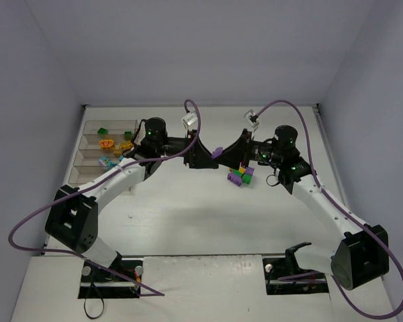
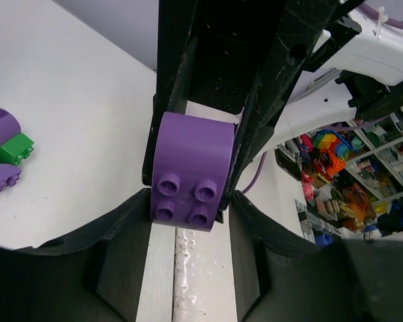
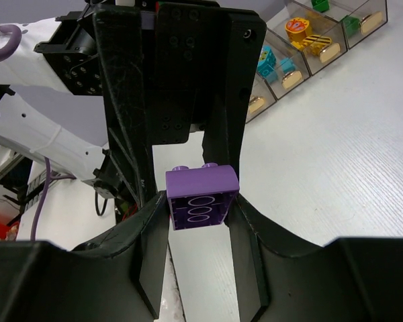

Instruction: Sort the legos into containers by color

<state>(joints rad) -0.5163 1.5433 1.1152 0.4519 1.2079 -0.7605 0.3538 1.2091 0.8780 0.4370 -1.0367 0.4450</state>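
Mid-table, a purple lego (image 1: 217, 153) hangs between both grippers. My right gripper (image 3: 197, 208) is shut on it, the brick (image 3: 201, 198) pinched at its fingertips with the hollow underside facing the camera. My left gripper (image 2: 190, 201) faces it. Its jaws are open around the studded end of the brick (image 2: 191, 168), with a thin gap on one side. More legos (image 1: 240, 176), purple and green, lie in a small pile below the right gripper. The clear containers (image 1: 107, 127) stand at the far left and hold green, orange, yellow and teal pieces.
Purple cables loop over both arms. The table's back wall runs just behind the containers. In the left wrist view, loose purple and green bricks (image 2: 7, 151) lie to the left.
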